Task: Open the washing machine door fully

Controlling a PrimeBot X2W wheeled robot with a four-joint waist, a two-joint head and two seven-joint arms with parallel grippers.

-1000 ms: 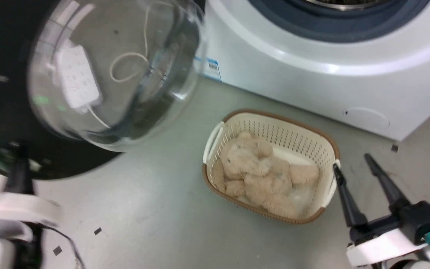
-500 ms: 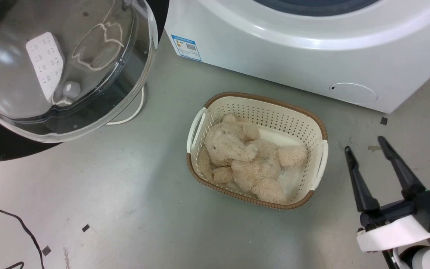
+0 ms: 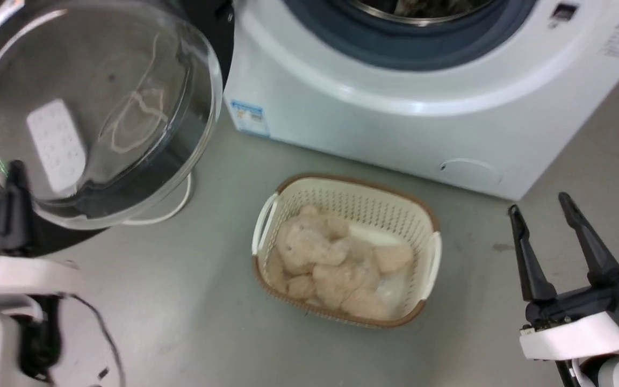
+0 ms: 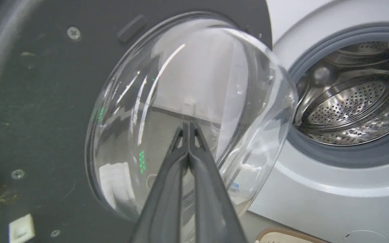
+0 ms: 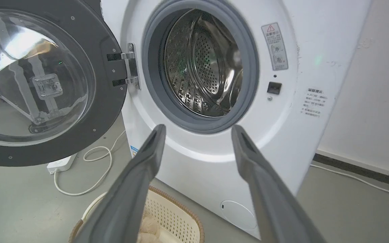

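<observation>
Well, the washing machine [image 5: 214, 168] is biggest, white, its round hole showing the shiny drum. The washing machine door [image 5: 111, 111] hangs on its hinge at the hole's left side, swung far out from the front, so I think the job is almost done. A basket [image 3: 352, 201] sits on the floor just in front, with a fluffy toy [image 3: 331, 263] inside, maybe waiting for a wash. My left fingers [image 4: 188, 135] are squeezed tight together, holding nothing, pointing at the door's glass as if to push; I cannot tell if they touch. My right fingers [image 3: 520, 236] are spread wide, holding nothing, held up in the air, out of the way
</observation>
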